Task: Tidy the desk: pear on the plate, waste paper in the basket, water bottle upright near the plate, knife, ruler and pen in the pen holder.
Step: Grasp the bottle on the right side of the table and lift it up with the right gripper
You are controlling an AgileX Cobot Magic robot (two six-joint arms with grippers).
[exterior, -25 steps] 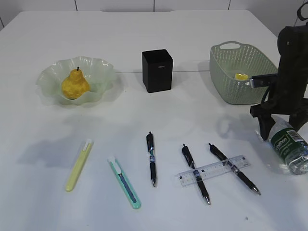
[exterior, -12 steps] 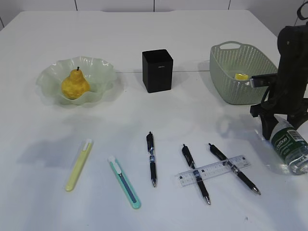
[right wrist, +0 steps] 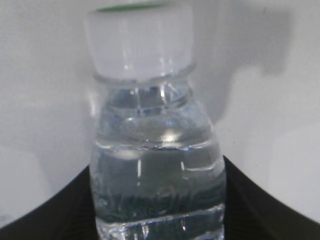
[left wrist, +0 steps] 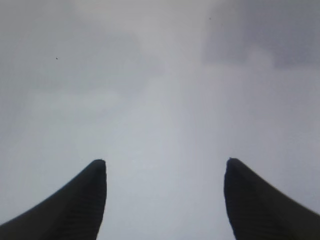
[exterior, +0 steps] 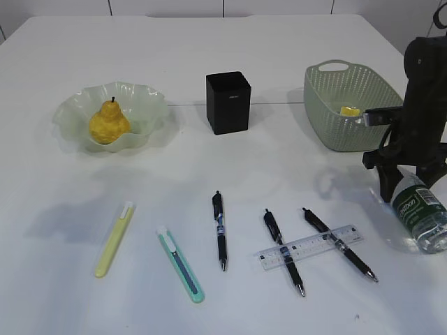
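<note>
My right arm (exterior: 422,105) reads as a matte black, blocky column with a small pale rectangular tab jutting from its side. Its two dark tapered fingers (exterior: 385,183) end in blunt tips. On my left wrist feed, the black curved fingers (left wrist: 82,205) look smooth and blurred.

A yellow-brown pear (exterior: 108,123) sits on a pale green plate (exterior: 149,100), beside a matte black pen holder (exterior: 228,102) and sage-green woven-pattern basket (exterior: 334,123).
</note>
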